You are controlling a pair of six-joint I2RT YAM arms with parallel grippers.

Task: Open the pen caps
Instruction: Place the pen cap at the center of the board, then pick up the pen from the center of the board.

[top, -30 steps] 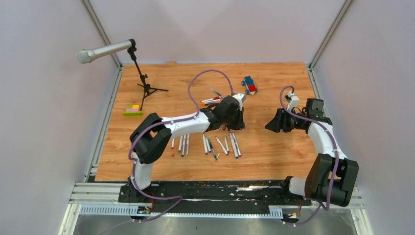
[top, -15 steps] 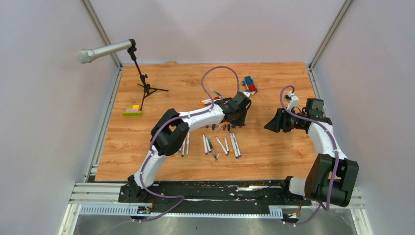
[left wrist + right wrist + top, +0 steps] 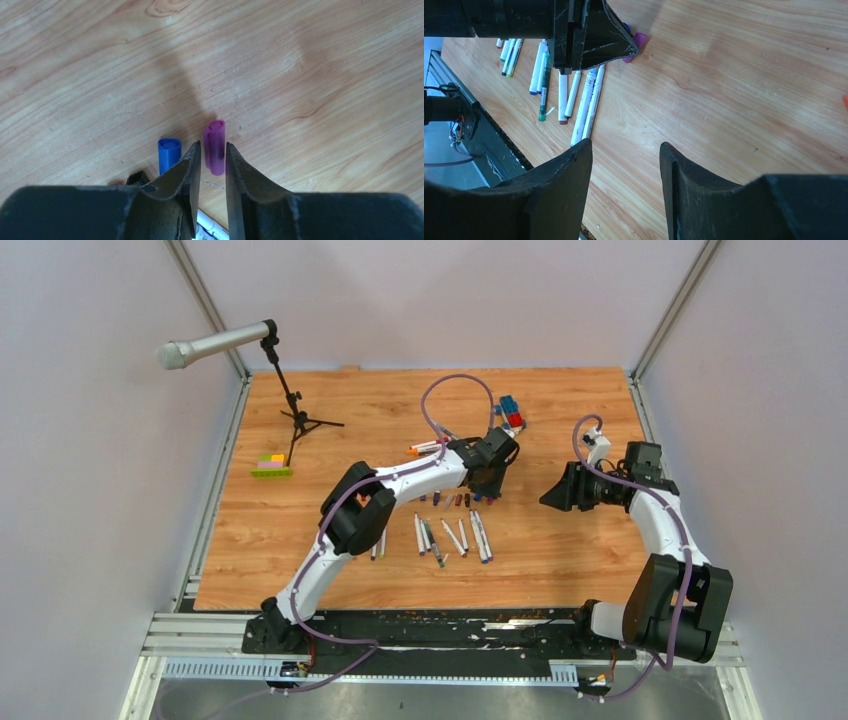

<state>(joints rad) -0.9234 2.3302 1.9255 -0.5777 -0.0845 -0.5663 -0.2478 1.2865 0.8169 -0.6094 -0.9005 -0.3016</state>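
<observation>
Several white-barrelled pens [image 3: 450,537] lie in a row on the wooden table [image 3: 330,400], also visible in the right wrist view [image 3: 584,100]. A few more pens [image 3: 430,447] lie behind the left arm. Just beyond the row sits a line of small pen caps [image 3: 450,499]. My left gripper [image 3: 487,490] points down at the line's right end, its jaws slightly parted. A purple cap [image 3: 215,135] lies blurred on the table between the fingertips of the left gripper [image 3: 213,145]. A blue cap [image 3: 168,152] and a black cap [image 3: 136,178] sit to its left. My right gripper [image 3: 548,498] hovers open and empty to the right [image 3: 625,145].
A microphone [image 3: 215,343] on a tripod stand [image 3: 292,410] stands at the back left, with a green-yellow brick bar [image 3: 270,468] beside it. A blue-and-red toy car [image 3: 510,412] sits behind the left gripper. Black mounting rails [image 3: 430,625] run along the near edge.
The left arm has lowered its gripper to the right end of the cap line. Its jaws have parted around the purple cap. The right arm has not moved.
</observation>
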